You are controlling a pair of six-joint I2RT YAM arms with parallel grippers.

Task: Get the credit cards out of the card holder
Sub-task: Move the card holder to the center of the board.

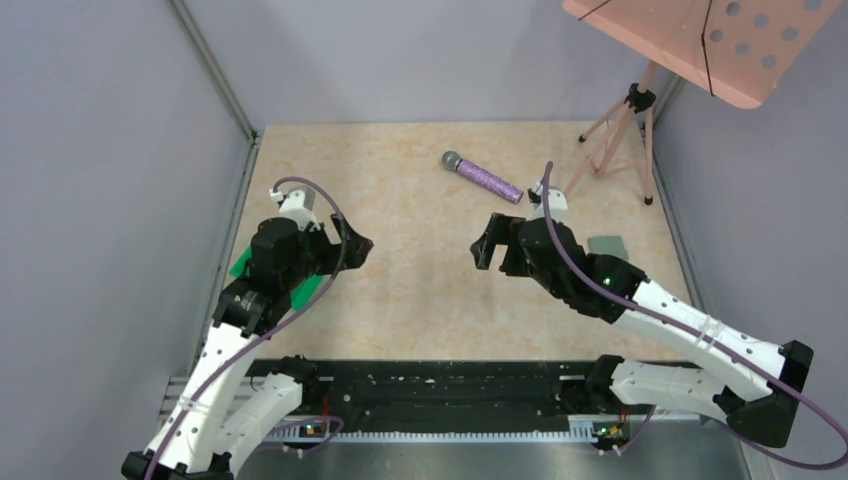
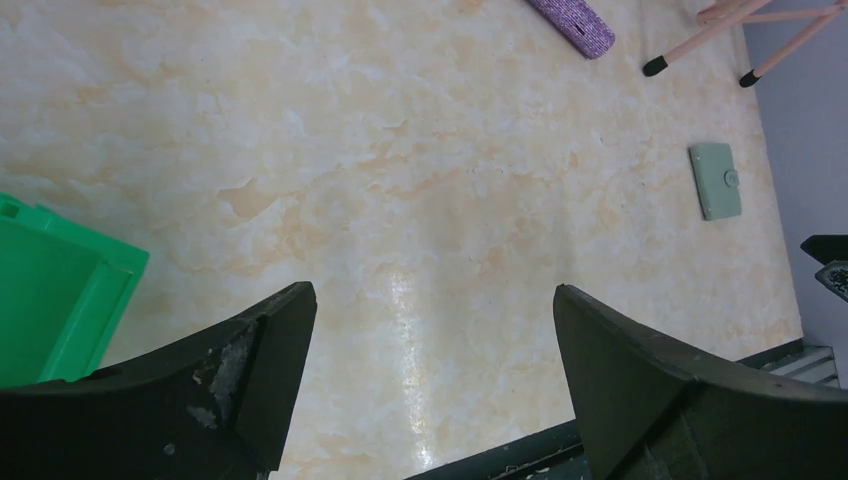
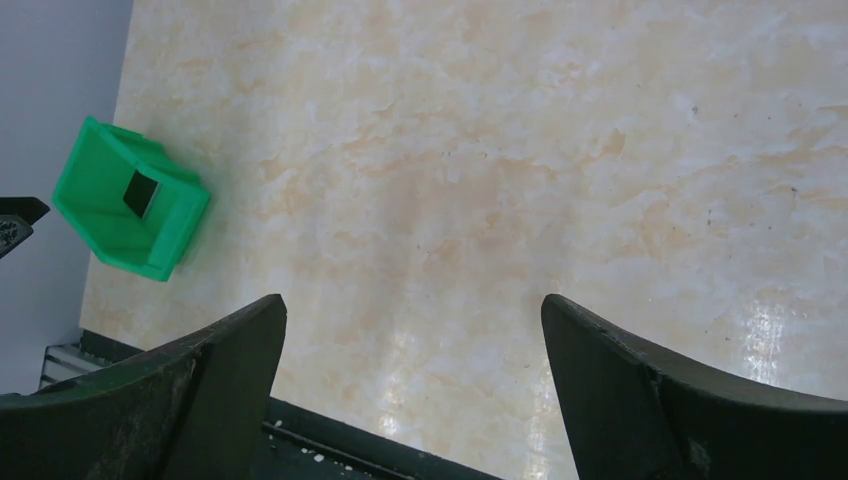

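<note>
The left gripper (image 2: 432, 300) and right gripper (image 3: 412, 305) stand apart, empty. The card holder (image 1: 607, 245) lies closed to the right of the right gripper: best turn toward it and pin one flap.

A beige, marble-patterned table (image 1: 420, 300) is enclosed by plain lavender-grey walls (image 1: 100, 150) on its left, far and right sides. A pink music stand (image 1: 680, 35) stands on its far right corner. Soft glare (image 2: 405, 300) marks its near edge.
</note>
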